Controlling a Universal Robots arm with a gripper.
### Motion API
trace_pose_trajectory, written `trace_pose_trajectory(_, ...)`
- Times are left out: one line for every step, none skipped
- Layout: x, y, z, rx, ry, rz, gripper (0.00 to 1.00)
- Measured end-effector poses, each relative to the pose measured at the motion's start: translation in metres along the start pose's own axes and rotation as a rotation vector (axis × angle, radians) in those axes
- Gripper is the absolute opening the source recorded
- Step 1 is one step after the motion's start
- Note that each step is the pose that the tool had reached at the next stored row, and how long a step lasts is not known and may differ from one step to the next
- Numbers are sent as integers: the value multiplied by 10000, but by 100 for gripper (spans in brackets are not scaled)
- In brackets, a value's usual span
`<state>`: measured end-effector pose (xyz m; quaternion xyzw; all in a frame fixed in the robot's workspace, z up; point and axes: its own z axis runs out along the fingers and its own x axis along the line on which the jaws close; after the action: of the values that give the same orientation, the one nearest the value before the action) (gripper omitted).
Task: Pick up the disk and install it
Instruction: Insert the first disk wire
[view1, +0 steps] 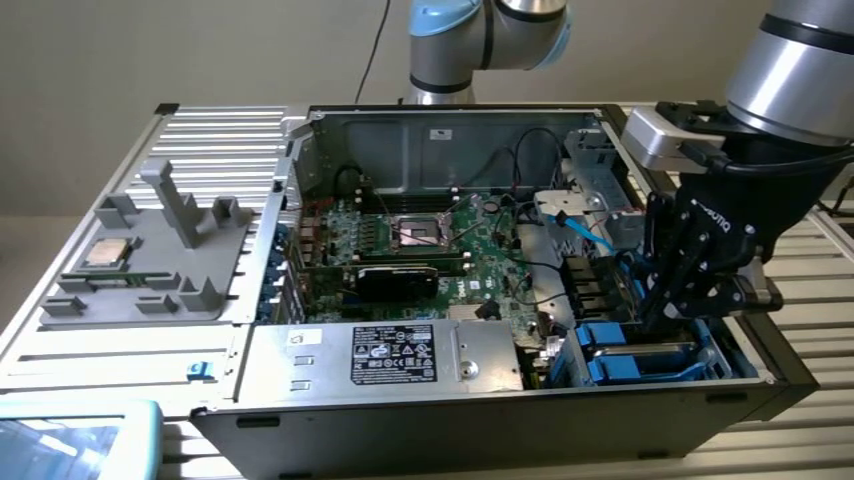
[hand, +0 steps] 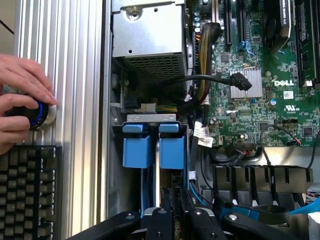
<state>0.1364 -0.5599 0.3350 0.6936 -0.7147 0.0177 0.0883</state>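
The disk (hand: 172, 150) stands on edge in the drive bay of the open computer case (view1: 747, 340), its bright blue carrier end facing the wrist camera, next to a thin silver strip. In the exterior view the disk (view1: 638, 352) shows as blue plastic low in the case's corner on that view's right. My black gripper (view1: 663, 318) reaches down into that bay from above. In the wrist view my gripper (hand: 179, 205) sits right over the disk's near edge. Its jaws stand close together on that edge.
A second blue carrier (hand: 137, 147) sits beside the disk. The motherboard (view1: 427, 250), loose cables (hand: 200, 85) and a silver box with a black label (view1: 394, 355) crowd the case. A person's hands (hand: 22, 100) rest on a knob by a keyboard (hand: 27, 190). A CPU chip (view1: 107, 255) lies on a grey tray.
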Motion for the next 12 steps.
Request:
trace_pose_trajectory(-2,0,2,0,-3,0,16)
trace_pose_trajectory(-4,0,3,0,-5,0,16)
trace_pose_trajectory(-5,0,5,0,-5,1,16)
trace_pose_trajectory(-7,0,6,0,-4,1,16)
trace_pose_trajectory(-8,0,6,0,-3,2,16)
trace_pose_trajectory(-8,0,6,0,-3,3,16)
trace_pose_trajectory(-9,0,7,0,-5,3,16)
trace_pose_trajectory(-9,0,7,0,-6,4,16)
trace_pose_trajectory(-10,-1,9,-1,-9,5,16)
trace_pose_trajectory(-13,-1,13,-1,-13,7,16)
trace_pose_trajectory(-14,-1,15,-1,-13,10,16)
trace_pose_trajectory(-17,-1,16,-2,-13,12,16)
